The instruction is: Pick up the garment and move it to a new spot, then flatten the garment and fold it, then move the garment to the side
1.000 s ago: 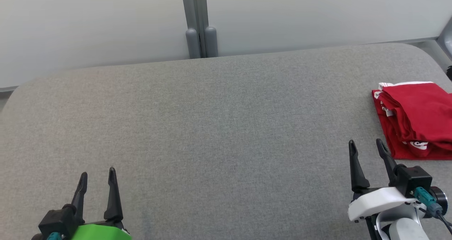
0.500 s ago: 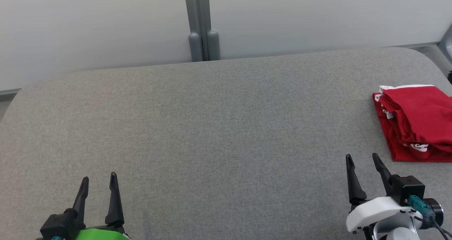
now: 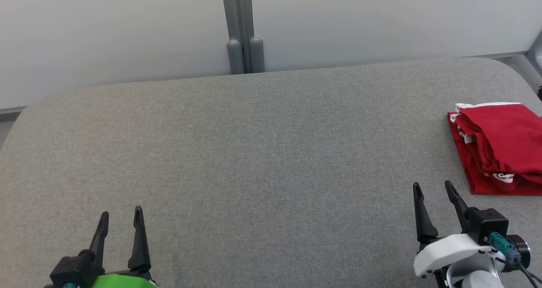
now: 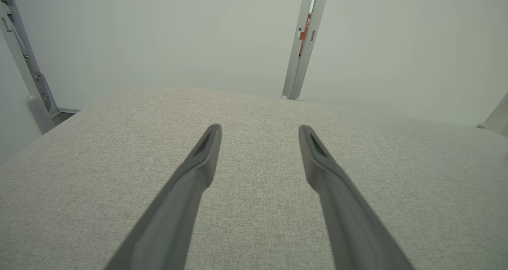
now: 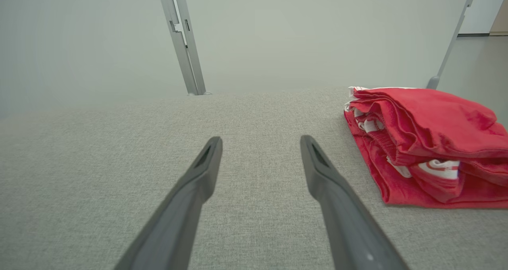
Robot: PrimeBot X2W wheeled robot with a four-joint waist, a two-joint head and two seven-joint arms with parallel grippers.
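The garment (image 3: pixel 501 146) is red with white trim, folded into a layered pile at the right edge of the grey padded table (image 3: pixel 254 152). In the right wrist view the garment (image 5: pixel 428 143) lies to the right of my fingers, apart from them. My right gripper (image 3: pixel 433 187) stands open near the front right, just left of and nearer than the garment, with nothing between its fingers. My left gripper (image 3: pixel 121 211) is open at the front left, far from the garment, over bare fabric. In its own view the left gripper (image 4: pixel 260 130) holds nothing.
A pale wall with a grey vertical post (image 3: pixel 242 29) runs along the table's far edge. The table's rounded corners show at the far left and far right. Another grey post (image 4: pixel 24 71) stands off the table's left side.
The camera shifted a little, so the whole scene sits lower in the picture. Both grippers barely moved. The garment stayed put.
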